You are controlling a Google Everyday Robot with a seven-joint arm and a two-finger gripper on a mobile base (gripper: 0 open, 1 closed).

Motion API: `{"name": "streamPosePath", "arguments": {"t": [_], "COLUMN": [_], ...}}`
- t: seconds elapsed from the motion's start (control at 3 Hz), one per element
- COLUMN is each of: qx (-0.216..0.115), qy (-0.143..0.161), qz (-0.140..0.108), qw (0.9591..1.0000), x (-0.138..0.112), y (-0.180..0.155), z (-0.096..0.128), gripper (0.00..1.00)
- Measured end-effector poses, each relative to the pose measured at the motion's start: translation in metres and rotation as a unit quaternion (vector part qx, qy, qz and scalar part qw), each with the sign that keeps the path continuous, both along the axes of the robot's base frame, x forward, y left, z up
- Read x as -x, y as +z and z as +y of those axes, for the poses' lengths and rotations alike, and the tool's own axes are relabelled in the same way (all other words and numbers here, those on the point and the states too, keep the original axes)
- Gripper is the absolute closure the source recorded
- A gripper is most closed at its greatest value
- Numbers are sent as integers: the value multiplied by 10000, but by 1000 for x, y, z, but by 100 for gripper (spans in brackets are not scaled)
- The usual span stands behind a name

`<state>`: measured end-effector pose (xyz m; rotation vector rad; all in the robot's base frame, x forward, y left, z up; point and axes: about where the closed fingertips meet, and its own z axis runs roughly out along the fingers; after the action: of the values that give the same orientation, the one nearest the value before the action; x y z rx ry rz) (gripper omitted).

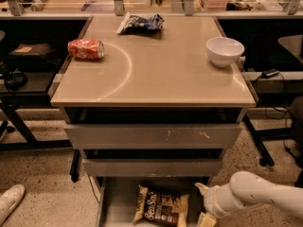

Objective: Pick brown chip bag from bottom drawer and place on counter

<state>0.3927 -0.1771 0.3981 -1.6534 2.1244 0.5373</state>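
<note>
Bottom drawer (118,201) open beneath beige counter (165,74): gripper (203,204) low at its right edge, jaws apart, empty. Brown chip bag (161,206) just left of the jaws, flat on the drawer floor, long axis roughly left-to-right. Dark brown, crinkled, tan-edged, white lettering upward.

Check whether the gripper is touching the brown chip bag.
Apart. The camera view shows bare bottom drawer floor between the gripper, at lower right, and the brown chip bag.
</note>
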Motion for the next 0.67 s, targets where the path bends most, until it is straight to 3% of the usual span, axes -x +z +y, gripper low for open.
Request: {"name": "streamPosePath", "arguments": {"t": [0.33,0.67], "qx": [-217,-614], "qy": [-1,31], "qz": [-182,-32], "qw": [9996,9981], "x": [-23,-21], "y": [-60,-143], "z": [-6,4], "gripper": [0,0]}}
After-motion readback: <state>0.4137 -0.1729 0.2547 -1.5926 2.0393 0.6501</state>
